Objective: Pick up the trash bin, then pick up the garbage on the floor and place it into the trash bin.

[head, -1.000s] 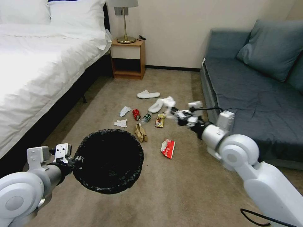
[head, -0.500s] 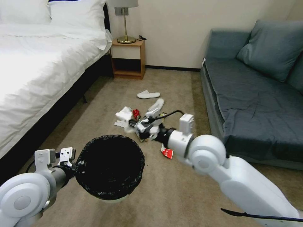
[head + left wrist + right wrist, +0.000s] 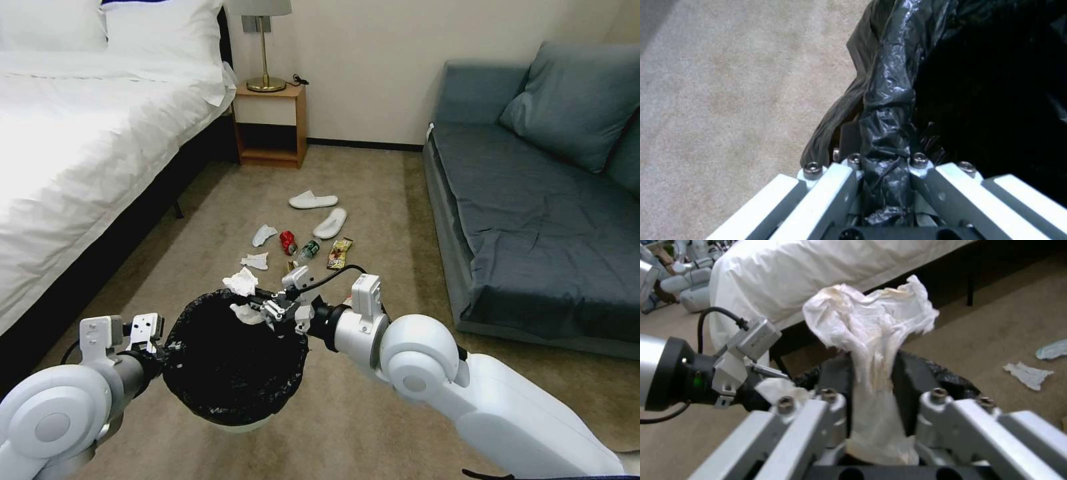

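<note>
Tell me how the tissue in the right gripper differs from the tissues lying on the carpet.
The held tissue is in the right gripper above the trash bin, bunched tall; the floor tissues lie low on the carpet, untouched. The held tissue shows yellowish stains in the right wrist view; no stains can be made out on the floor tissues. All are white and crumpled. The left gripper grips the bin's rim.

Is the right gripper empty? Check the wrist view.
No: the right gripper is opening around a crumpled white tissue, held over the trash bin.
</note>
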